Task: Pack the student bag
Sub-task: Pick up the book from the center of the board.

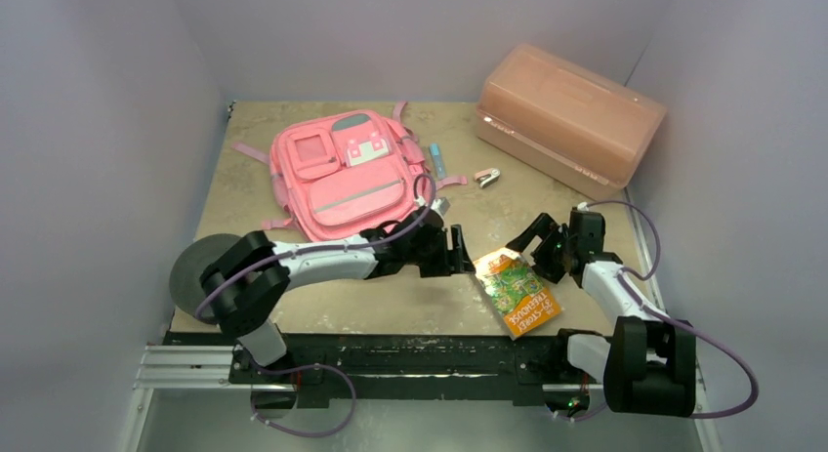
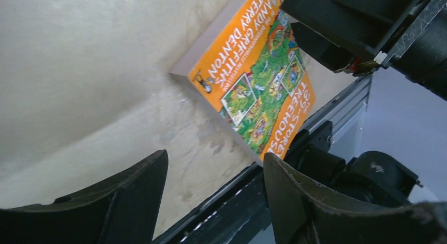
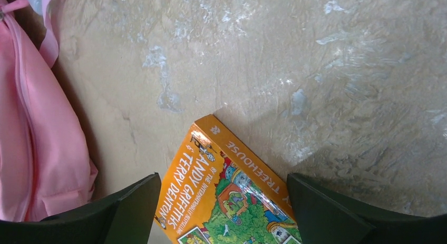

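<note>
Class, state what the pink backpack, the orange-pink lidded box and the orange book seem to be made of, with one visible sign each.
Soft pink backpack: matte woven fabric, with seams and soft folds.
Translucent orange-pink box: probably rigid plastic; light glows through its smooth walls.
Orange book: paper with a glossy printed cover that shows glare.

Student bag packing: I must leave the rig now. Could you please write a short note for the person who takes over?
Left gripper: open, empty, low beside the orange book.
Right gripper: open, empty, over the book's far corner.
Student bag: flat on the table, front up, far left. I cannot tell whether it is unzipped.
Loose: the book near the front edge; a blue tube and a small pink item right of the bag. Plastic box at the far right.
Done: nothing visibly packed.
Left: probably the book first, then the small items.
</note>
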You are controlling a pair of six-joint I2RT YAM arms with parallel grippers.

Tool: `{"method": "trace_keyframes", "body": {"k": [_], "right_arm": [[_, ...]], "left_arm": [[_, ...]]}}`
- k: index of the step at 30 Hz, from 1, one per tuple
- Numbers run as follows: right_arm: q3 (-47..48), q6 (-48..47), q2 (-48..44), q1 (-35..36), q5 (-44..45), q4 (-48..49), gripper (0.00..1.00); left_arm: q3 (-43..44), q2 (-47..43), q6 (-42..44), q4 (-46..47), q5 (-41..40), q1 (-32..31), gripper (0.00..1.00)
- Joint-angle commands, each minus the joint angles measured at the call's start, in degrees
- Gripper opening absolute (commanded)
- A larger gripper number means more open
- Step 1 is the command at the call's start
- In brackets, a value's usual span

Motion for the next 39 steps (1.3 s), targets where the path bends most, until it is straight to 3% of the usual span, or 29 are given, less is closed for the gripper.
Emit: {"method": "trace_keyframes", "body": {"k": [1, 4, 9, 18, 26, 39], "right_arm": [[1.1, -4.3, 0.7, 0.4, -2.3, 1.0, 0.94], [0.3, -4.2, 0.7, 0.5, -3.6, 3.2, 0.94], [-0.9, -5.1, 1.1, 0.6, -5.3, 5.4, 0.94], [-1.5, -6.0, 3.1, 0.7, -9.4, 8.0, 0.94], [-1.3, -6.3, 5.5, 0.8, -10.7, 9.0, 0.94], [-1.1, -6.3, 6.0, 1.1, -10.4, 9.0, 0.94]], "left_arm": [[2.9, 5.9, -14.8, 12.0, -3.6, -3.7, 0.65], [3.5, 9.6, -20.2, 11.1, -5.4, -4.4, 0.63], [4.2, 11.9, -21.7, 9.9, -10.1, -4.5, 0.59], [6.4, 18.3, -24.2, 16.9, -4.9, -5.0, 0.44], [8.9, 14.0, -19.1, 16.9, -6.4, -5.5, 0.39], [10.9, 13.7, -22.4, 15.3, -3.9, -5.5, 0.35]]}}
